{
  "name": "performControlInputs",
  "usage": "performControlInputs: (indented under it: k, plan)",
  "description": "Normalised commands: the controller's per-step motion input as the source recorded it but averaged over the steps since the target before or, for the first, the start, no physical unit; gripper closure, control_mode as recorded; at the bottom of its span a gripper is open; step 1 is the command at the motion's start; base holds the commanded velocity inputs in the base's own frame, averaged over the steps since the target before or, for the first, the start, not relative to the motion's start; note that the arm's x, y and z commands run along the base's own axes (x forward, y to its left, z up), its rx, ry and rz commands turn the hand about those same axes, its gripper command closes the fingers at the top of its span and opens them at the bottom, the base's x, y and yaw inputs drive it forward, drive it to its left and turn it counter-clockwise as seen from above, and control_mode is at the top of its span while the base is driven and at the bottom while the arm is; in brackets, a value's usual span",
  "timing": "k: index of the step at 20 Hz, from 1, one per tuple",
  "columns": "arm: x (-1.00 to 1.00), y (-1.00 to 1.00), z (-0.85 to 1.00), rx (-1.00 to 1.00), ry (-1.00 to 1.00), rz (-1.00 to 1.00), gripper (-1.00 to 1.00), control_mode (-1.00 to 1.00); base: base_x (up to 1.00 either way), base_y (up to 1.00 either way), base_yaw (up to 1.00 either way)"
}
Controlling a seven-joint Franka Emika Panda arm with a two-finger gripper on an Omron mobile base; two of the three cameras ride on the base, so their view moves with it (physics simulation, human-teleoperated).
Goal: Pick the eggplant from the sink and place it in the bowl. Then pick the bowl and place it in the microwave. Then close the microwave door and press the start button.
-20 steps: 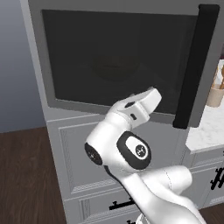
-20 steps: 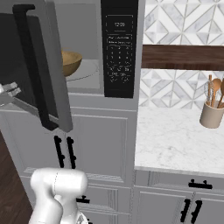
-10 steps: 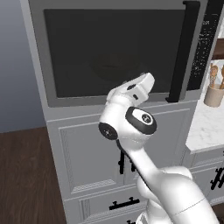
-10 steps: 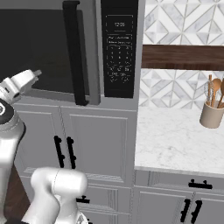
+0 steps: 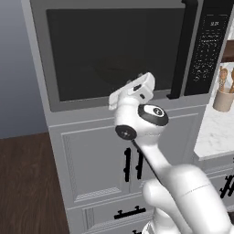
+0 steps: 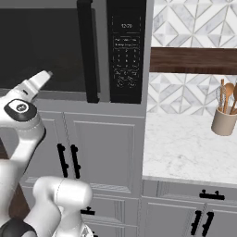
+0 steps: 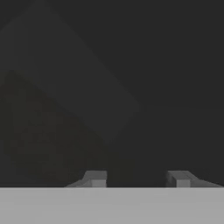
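Note:
The microwave door [image 5: 114, 50] stands flush with the microwave front, its black bar handle [image 5: 183, 50] next to the black control panel [image 5: 208, 45]. My gripper [image 5: 142, 84] rests against the lower part of the dark window, left of the handle. From the right base view the gripper [image 6: 45, 75] touches the door [image 6: 41, 41] near its bottom frame. In the hand view the gripper [image 7: 138, 178] is open, its two fingertips [image 7: 95, 178] apart with only dark glass ahead. Bowl and eggplant are hidden behind the tinted window; the sink is out of view.
Grey cabinet doors with black handles [image 6: 67, 159] sit below the microwave. To the right, a white marble counter [image 6: 185, 143] carries a utensil crock [image 6: 224, 121] against a patterned backsplash with a wooden shelf [image 6: 194, 60].
The microwave door has swung from half open to fully shut. My arm followed it, with the hand moving in toward the microwave front.

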Motion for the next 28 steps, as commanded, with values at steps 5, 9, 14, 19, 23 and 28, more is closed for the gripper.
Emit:
performControlInputs:
  k: [5, 9, 14, 19, 23, 28]
  plan:
    - [-0.57, -0.05, 0.09, 0.01, -0.01, 0.07, -1.00, -1.00, 0.00, 0.00, 0.00]
    - [-1.00, -0.32, 0.38, 0.07, 0.00, 0.00, -1.00, -1.00, 0.00, 0.00, 0.00]
    - [-0.68, -0.84, 0.26, 0.07, 0.00, 0.00, -1.00, -1.00, 0.00, 0.00, 0.00]
    - [-0.28, -1.00, 0.09, 0.03, -0.01, 0.01, -1.00, -1.00, 0.00, 0.00, 0.00]
    - [-0.15, -0.97, 0.01, 0.03, -0.01, 0.04, -1.00, -1.00, 0.00, 0.00, 0.00]
    - [-0.35, -0.72, 0.07, 0.16, -0.01, 0.01, -1.00, -1.00, 0.00, 0.00, 0.00]
